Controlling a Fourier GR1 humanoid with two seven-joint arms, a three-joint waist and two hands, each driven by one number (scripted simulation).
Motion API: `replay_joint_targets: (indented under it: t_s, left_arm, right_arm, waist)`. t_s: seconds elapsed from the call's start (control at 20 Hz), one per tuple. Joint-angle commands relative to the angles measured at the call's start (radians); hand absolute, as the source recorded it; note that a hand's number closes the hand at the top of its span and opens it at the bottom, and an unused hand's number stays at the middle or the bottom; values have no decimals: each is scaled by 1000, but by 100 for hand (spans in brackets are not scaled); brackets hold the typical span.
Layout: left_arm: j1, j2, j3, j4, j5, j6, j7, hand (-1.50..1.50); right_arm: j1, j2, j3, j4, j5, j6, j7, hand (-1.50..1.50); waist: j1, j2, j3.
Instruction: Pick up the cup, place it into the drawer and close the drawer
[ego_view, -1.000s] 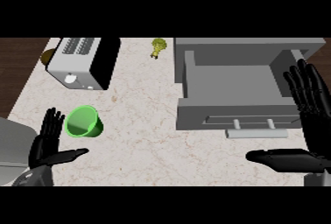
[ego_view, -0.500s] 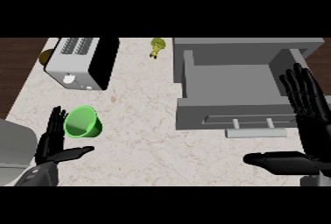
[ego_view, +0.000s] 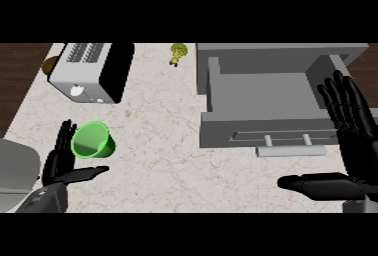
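Note:
A bright green cup stands upright on the marble counter at the lower left, its mouth turned up. My left hand stands open just left of and below the cup, fingers straight up, thumb pointing right under it, apart from the cup or barely at its edge. The grey drawer stands pulled open at the right, its inside bare, a bar handle on its front. My right hand is open at the right edge, fingers reaching up over the drawer's right wall, thumb stretched left below the handle.
A silver toaster sits at the upper left. A small yellow-green item lies near the counter's back edge. A grey rounded object shows at the lower left corner. Dark wood floor borders the counter's left side.
My left hand has drifted slightly right and up toward the cup. My right hand has shifted a little left and lower along the drawer's right side. The cup has not moved.

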Motion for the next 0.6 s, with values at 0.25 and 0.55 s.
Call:
replay_joint_targets:
  t_s: [0.25,0.55]
  left_arm:
    - [-18,-16,10,-12,23,-168,-69,-150]
    - [-54,-76,10,-28,39,-200,-44,-150]
  right_arm:
    - [42,10,10,-43,-1,0,16,-150]
    - [9,15,6,35,11,1,-36,-150]
  waist:
    - [-8,0,-1]
    - [-2,0,0]
